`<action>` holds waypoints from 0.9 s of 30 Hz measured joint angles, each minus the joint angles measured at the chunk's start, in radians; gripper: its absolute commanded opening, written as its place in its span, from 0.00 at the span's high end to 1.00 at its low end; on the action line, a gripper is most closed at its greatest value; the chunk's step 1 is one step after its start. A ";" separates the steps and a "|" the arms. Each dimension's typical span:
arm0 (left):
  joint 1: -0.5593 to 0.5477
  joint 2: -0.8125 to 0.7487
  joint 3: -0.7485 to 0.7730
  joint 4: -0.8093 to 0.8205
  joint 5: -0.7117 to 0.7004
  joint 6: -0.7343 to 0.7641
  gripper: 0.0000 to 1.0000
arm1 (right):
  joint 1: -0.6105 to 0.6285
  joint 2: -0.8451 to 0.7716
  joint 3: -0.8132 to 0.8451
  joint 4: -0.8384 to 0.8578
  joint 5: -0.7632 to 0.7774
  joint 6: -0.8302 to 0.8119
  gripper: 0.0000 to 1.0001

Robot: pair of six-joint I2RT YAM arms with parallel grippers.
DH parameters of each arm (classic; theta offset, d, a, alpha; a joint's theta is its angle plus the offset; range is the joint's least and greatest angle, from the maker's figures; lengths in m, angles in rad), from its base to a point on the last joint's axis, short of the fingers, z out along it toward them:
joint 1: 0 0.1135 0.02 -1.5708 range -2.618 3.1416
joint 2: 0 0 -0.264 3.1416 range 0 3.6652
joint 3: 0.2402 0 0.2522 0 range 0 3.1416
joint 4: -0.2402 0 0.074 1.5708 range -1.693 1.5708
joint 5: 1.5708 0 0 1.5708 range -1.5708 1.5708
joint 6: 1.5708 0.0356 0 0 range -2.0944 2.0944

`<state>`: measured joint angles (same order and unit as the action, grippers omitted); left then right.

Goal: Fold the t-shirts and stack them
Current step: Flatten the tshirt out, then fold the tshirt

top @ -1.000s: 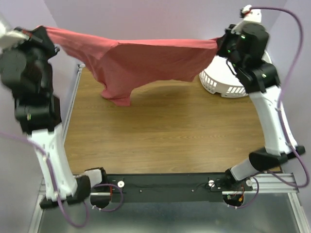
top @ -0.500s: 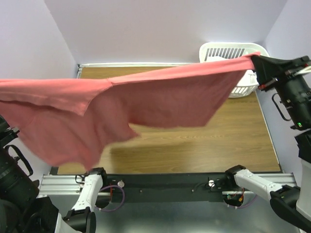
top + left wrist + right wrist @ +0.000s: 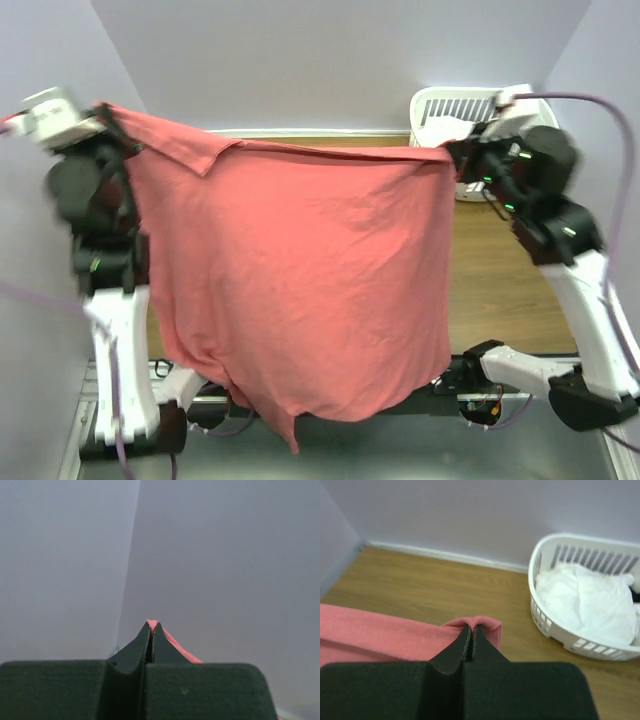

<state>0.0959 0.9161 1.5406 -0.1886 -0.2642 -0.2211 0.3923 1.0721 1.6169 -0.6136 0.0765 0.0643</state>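
The coral-red t-shirt (image 3: pixel 300 290) is now hanging as a broad curtain to the left of the laundry basket (image 3: pixel 450 100), where half a second ago it was sweeping out nearly flat toward the camera. Its top edge is stretching from just in front of the basket far off to the left, and its hem is drooping well below. It is hiding most of the table (image 3: pixel 500 270), leaving bare only a strip in front of the basket, and it is covering part of the arm bases. Inside the basket, white t-shirts (image 3: pixel 582 597) are lying crumpled. The right gripper (image 3: pixel 455 155), just in front of the basket, is pinching one top corner of the red shirt with its fingers pressed fully together. The left gripper (image 3: pixel 108 115), far left of the basket, is clamping the other corner the same way.
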 measured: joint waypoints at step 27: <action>-0.008 0.975 -0.125 0.135 0.191 -0.144 1.00 | -0.087 0.835 -0.289 0.561 0.210 -0.186 0.99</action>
<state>0.0875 1.8915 1.4158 -0.0532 -0.0734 -0.3653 0.3050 1.9072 1.3281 -0.0525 0.2867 -0.1215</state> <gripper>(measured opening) 0.010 0.012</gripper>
